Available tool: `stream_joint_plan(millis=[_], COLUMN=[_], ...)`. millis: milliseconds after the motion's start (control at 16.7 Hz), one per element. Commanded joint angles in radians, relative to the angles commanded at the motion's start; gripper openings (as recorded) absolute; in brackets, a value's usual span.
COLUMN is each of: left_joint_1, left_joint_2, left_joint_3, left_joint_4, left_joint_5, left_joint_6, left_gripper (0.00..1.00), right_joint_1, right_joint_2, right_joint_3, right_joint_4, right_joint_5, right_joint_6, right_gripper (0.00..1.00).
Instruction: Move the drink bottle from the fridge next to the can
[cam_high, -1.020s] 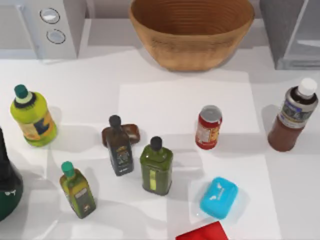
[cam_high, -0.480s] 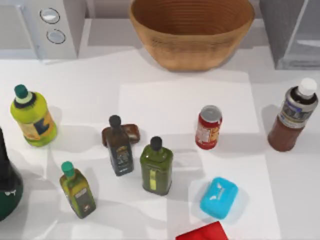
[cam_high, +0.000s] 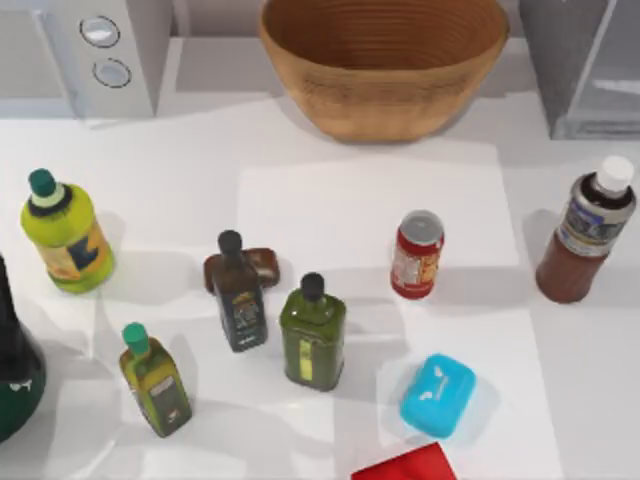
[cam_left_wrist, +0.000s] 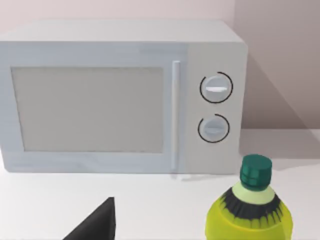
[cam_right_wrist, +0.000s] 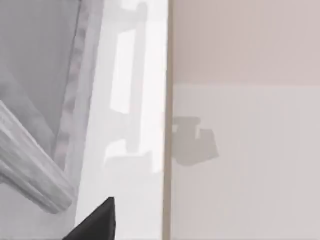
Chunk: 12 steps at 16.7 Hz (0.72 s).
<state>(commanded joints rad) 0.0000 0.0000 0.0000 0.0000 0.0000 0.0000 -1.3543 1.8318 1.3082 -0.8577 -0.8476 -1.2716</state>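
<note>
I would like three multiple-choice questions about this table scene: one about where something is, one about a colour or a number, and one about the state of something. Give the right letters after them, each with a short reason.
1. Where does the drink bottle stand?
A. Inside the fridge
B. On the table, right of the can with a gap between them
C. In the basket

2. What colour is the drink bottle's cap?
A. White
B. Teal
C. Black

3. How is the can standing?
A. Lying on its side
B. Upright on the table
C. Stacked on a bottle

Answers:
1 B: in the top view it stands on the table in front of the fridge, apart from the can.
2 A: the cap above the grey-blue label band is white.
3 B: its silver top faces up.
</note>
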Motion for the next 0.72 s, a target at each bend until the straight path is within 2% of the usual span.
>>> stream_joint_plan(millis=[180,360,540,720], left_joint_1=[0.000,0.000,0.000,0.000], left_joint_2=[0.000,0.000,0.000,0.000], left_joint_3=[0.000,0.000,0.000,0.000], left_joint_4=[0.000,0.000,0.000,0.000], left_joint_5=[0.000,0.000,0.000,0.000], left_joint_6=[0.000,0.000,0.000,0.000], left_gripper=[1.00,1.00,1.00,1.00], right_joint_1=[0.165,0.307,0.402,0.426], right_joint_2=[0.001,0.000,-0.002,-0.003], right_joint_3=[-0.006,-0.010,-0.014,-0.014], right_joint_4=[0.227,0.422,0.541,0.569], right_joint_5=[0.040,0.075,0.097,0.103], right_joint_6=[0.281,0.498,0.620,0.648], right_gripper=[1.00,1.00,1.00,1.00])
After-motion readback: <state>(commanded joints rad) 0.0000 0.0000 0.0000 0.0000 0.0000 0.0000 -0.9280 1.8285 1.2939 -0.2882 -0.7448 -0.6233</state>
